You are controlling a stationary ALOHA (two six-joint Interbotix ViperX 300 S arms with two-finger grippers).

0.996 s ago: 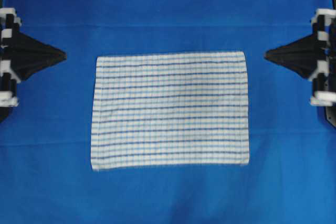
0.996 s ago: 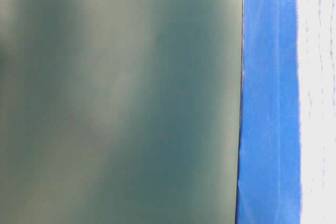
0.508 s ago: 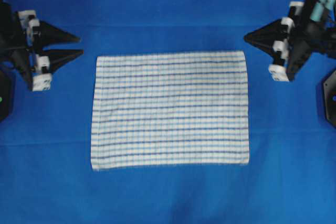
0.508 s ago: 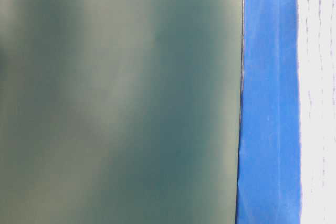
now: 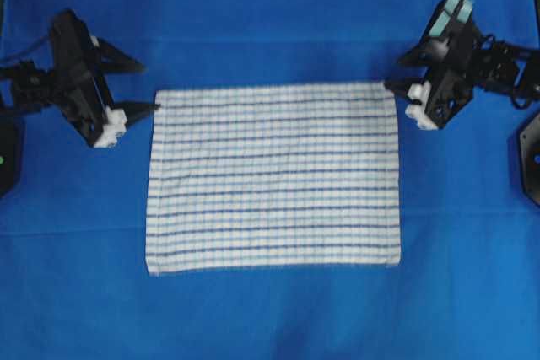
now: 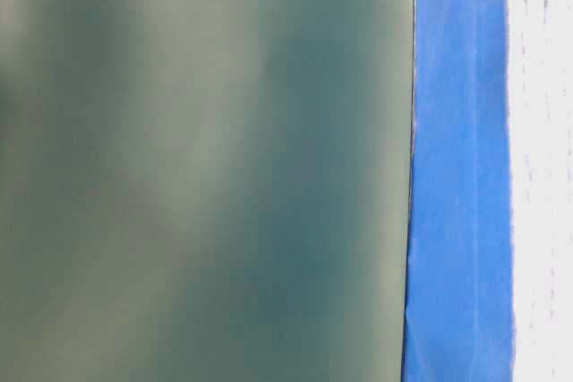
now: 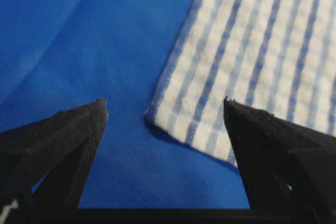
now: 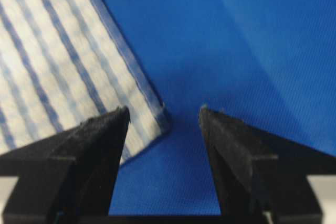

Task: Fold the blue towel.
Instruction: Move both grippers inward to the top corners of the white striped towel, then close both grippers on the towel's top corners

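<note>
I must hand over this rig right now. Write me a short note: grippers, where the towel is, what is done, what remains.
Left gripper: open, at the towel's far left corner, holding nothing.
Right gripper: open, at the far right corner, holding nothing.
Blue-striped white towel: flat and unfolded in the middle of the table cloth.
Done: both grippers lined up on the two far corners.
Left: grip the corners and fold the towel.

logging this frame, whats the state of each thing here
towel: spread flat, unfolded, not gripped
left gripper: open, fingers either side of the towel's top-left corner
right gripper: open, fingers either side of the towel's top-right corner
tablecloth: spread under it all
</note>
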